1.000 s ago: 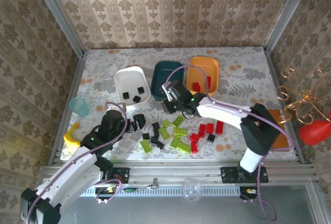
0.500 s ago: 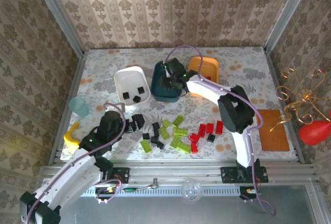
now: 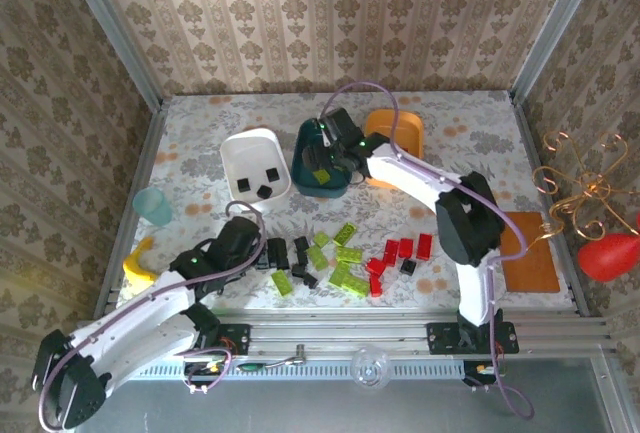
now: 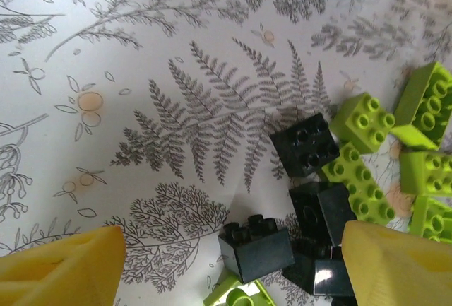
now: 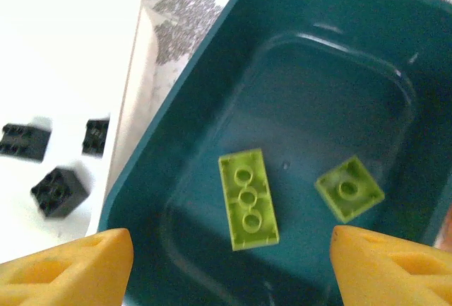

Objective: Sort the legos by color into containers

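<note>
**Right hand (image 5: 232, 249) open above the dark teal tray (image 5: 367, 44); left hand (image 4: 234, 239) open around a black brick (image 4: 256, 248)**

The right hand hangs over the dark teal tray with its two yellow fingers (image 5: 70, 267) wide apart and nothing between them. Directly below the gap, on the tray floor, lies a long lime-green plate (image 5: 248, 198) with its underside up. A square lime-green brick (image 5: 349, 188) lies just beside it, toward the finger at the right of the wrist view. Past the other finger is the white tray (image 5: 63, 51), set just beside the teal one, with three black bricks (image 5: 58, 191) in it. From above, the orange tray (image 3: 405, 131) sits on the far side of this hand.

The left hand is low over the tabletop (image 3: 200, 123), its fingers (image 4: 402, 263) spread. The black brick stands between them; whether either finger touches it is hard to tell. More black pieces (image 4: 308, 143) crowd against the right-side finger, and loose lime-green bricks (image 4: 357, 182) lie just beyond those. Farther out on that side, well apart from the hand, the red bricks (image 3: 398, 250) lie on the tabletop.
</note>
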Controlling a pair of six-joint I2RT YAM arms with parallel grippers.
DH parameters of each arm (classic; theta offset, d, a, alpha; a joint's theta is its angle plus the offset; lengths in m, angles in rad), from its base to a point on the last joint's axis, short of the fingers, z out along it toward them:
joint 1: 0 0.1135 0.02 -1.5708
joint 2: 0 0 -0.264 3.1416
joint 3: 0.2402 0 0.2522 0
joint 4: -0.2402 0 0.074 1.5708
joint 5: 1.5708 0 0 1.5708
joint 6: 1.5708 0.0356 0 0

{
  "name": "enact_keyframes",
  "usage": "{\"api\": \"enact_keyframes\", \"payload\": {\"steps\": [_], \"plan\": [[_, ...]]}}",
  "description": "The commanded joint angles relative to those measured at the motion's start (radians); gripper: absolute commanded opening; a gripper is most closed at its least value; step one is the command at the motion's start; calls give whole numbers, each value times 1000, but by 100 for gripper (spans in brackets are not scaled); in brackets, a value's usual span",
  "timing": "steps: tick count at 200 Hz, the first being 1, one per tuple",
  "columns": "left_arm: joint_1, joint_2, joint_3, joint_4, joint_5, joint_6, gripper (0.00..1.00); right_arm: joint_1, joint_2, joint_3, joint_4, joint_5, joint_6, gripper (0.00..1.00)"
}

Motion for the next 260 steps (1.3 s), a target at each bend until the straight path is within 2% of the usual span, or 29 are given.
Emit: {"api": "enact_keyframes", "payload": {"steps": [1, 33, 45, 80, 112, 166, 188, 221, 260], "plan": [[-66, 61, 57, -51, -85, 14, 84, 27, -115, -138, 68, 12, 27, 75], [-160, 229, 132, -100, -186, 34, 84, 34, -239, -338, 142, 3, 57, 75], [-168, 283, 150, -89, -187, 31, 80, 34, -274, -385, 158, 3, 59, 75], [-166, 381, 169, -34, -167, 18, 79, 34, -330, -434, 149, 29, 37, 75], [-165, 443, 168, -13, -143, 1, 72, 32, -348, -454, 152, 34, 31, 75], [-153, 438, 103, 46, -100, -48, 68, 27, -355, -470, 164, 39, 27, 75], [-153, 445, 82, 60, -88, -65, 61, 25, -358, -471, 170, 40, 29, 76], [-155, 448, 45, 86, -82, -87, 60, 19, -362, -478, 169, 44, 32, 76], [-151, 420, 36, 126, -86, -88, 46, 16, -374, -491, 169, 55, 37, 76]]}}
